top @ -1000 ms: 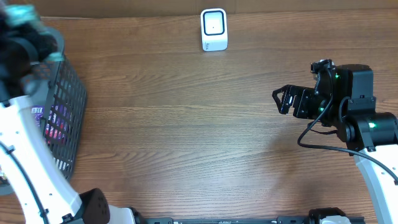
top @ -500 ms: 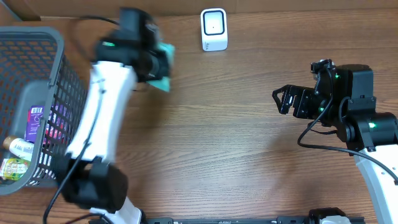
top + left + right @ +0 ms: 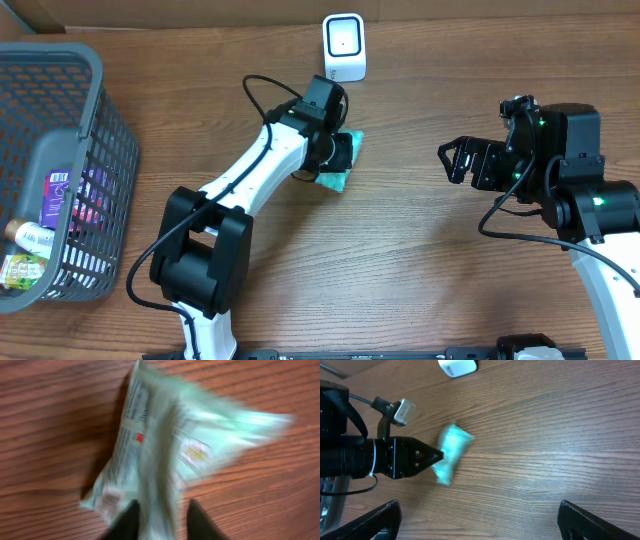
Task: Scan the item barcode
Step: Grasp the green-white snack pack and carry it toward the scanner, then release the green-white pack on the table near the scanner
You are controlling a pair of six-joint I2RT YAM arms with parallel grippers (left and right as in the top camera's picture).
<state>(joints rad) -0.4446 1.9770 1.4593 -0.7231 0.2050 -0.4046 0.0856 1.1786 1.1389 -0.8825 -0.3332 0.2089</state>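
By scanner [image 3: 344,47]: pkt [image 3: 165,450] at L hand [image 3: 162,507]

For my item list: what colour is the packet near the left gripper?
The packet is pale mint green with white; best in the left wrist view.

Grey plastic basket [image 3: 115,180] at table [image 3: 400,280] left edge, packaged goods [image 3: 55,195] inside

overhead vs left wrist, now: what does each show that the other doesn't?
Only overhead: the basket with items inside, the scanner, the right arm with its jaws open, and the whole left arm. Only left wrist: the print on the packet up close, with a small red mark, all blurred. Both: the teal packet, the wooden table under it, and the left jaws at it.
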